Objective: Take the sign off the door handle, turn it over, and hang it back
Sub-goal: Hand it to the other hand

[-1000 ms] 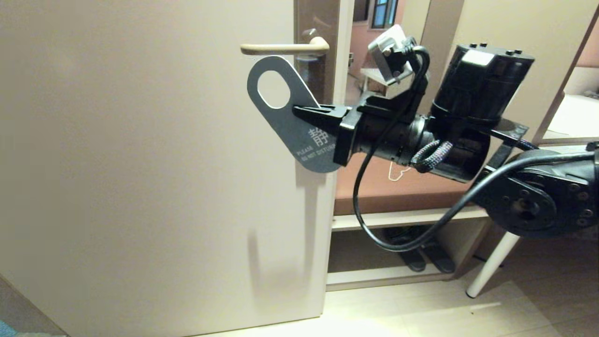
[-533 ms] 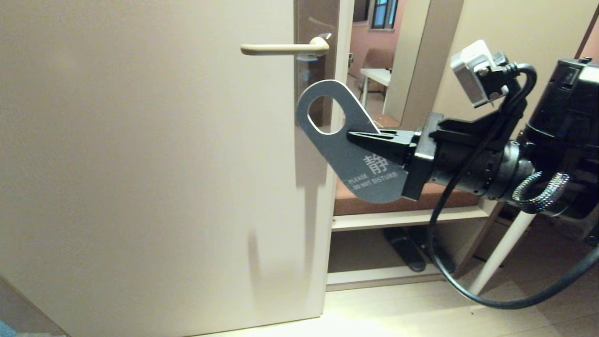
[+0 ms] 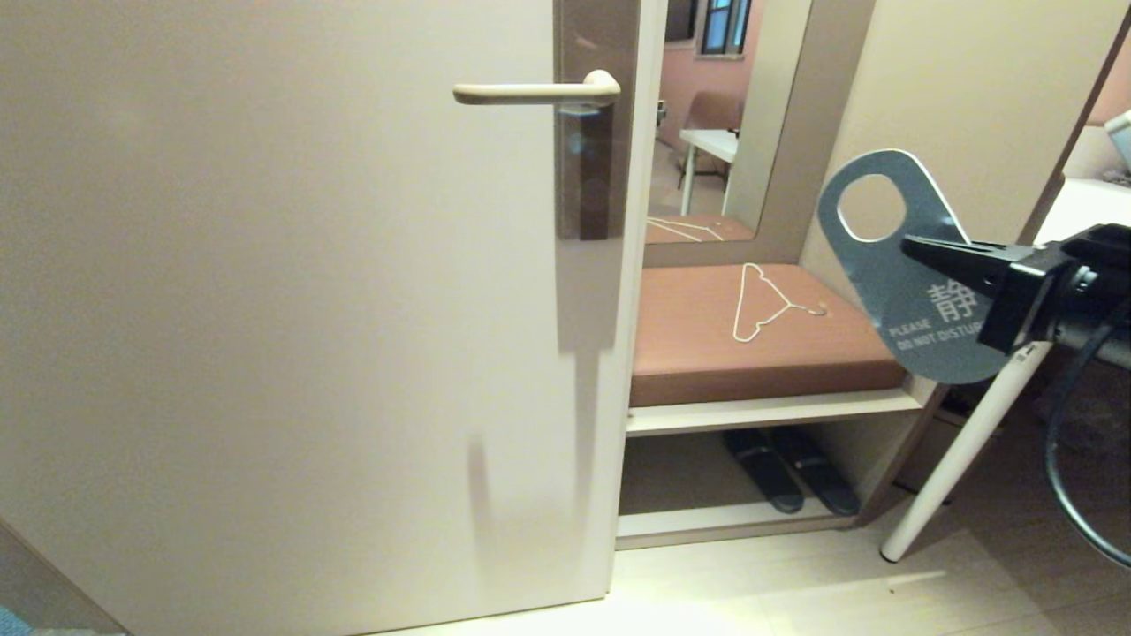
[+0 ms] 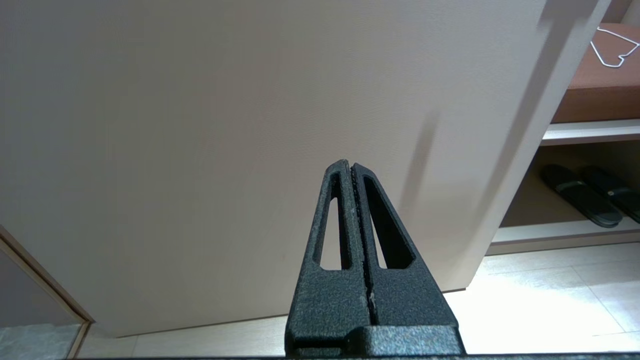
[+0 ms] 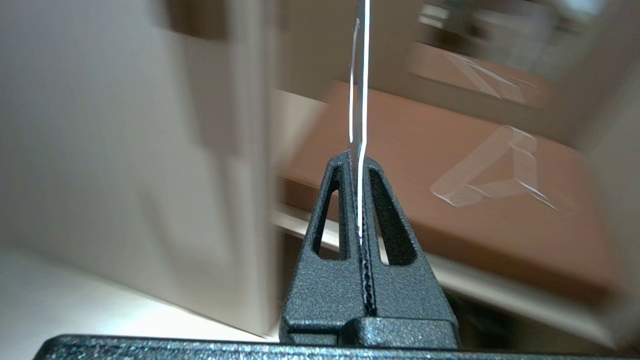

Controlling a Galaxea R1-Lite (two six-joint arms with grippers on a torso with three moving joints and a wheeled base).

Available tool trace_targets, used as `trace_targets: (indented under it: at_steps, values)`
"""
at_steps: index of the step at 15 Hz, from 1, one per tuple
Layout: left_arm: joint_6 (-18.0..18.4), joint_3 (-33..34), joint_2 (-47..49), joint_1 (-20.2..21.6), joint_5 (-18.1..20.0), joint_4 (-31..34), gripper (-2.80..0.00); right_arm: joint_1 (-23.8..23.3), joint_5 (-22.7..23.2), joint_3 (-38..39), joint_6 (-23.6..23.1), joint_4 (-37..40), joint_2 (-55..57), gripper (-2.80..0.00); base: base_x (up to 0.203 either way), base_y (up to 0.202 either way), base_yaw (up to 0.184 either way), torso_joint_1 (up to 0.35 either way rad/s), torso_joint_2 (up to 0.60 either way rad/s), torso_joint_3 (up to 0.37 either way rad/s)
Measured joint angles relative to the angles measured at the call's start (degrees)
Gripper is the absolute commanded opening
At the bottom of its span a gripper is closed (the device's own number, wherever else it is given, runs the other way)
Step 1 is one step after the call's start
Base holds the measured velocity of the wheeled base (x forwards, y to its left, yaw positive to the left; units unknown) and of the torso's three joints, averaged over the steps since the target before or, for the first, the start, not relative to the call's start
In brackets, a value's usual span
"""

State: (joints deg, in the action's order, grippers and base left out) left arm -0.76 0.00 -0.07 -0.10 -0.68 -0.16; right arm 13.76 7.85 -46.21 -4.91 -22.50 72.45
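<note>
At three o'clock of the door handle (image 3: 535, 90), well apart from it: right gripper (image 3: 914, 246), jaws clamped on the sign (image 3: 901, 283), blue-grey "DO NOT DISTURB" face showing, hole end up toward eleven o'clock. Handle bare, level on its brown plate (image 3: 596, 159). Bench (image 3: 689, 353): white wire hanger (image 3: 764, 305); slippers (image 3: 786, 468) beneath. Left gripper (image 4: 352, 170): pressed together, empty, facing the door (image 3: 265, 309).

The sign (image 3: 892, 291) showed its blue-grey face with white lettering. The door handle (image 3: 530, 91) was cream-beige on a brown-grey plate (image 3: 596, 168), against a pale beige door (image 3: 265, 309). The bench (image 3: 698, 353) cushion was reddish brown, the wire hanger (image 3: 767, 314) white, the slippers (image 3: 786, 468) dark, the right tool (image 3: 950, 254) black.
</note>
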Motion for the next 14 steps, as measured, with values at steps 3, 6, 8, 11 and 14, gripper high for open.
trace_targets:
  at_steps: [3,6,8,11,14]
  values:
    - [0.0,0.0,0.0,0.0,0.0,-0.02,-2.8,-6.98,-3.34,4.34,-1.98,2.09,-6.91,-2.8,0.0,0.0,0.0,0.0,0.0,0.0]
    - [0.02,0.0,0.0,-0.01,0.0,0.0,-2.8,-12.01,-3.58,10.12,-2.89,2.32,-14.73,-2.8,0.0,0.0,0.0,0.0,0.0,0.0]
    - [-0.03,0.0,0.0,-0.01,0.0,-0.02,-2.8,-14.29,-3.43,14.58,-3.17,2.75,-20.2,-2.8,0.0,0.0,0.0,0.0,0.0,0.0]
    - [0.02,0.0,0.0,0.0,0.0,0.02,-2.8,-17.39,-3.32,21.52,-3.24,6.22,-30.41,-2.8,0.0,0.0,0.0,0.0,0.0,0.0]
    - [0.0,0.0,0.0,0.0,0.02,0.01,-2.8,-19.14,-2.64,28.69,-3.21,10.7,-40.38,-2.8,0.0,0.0,0.0,0.0,0.0,0.0]
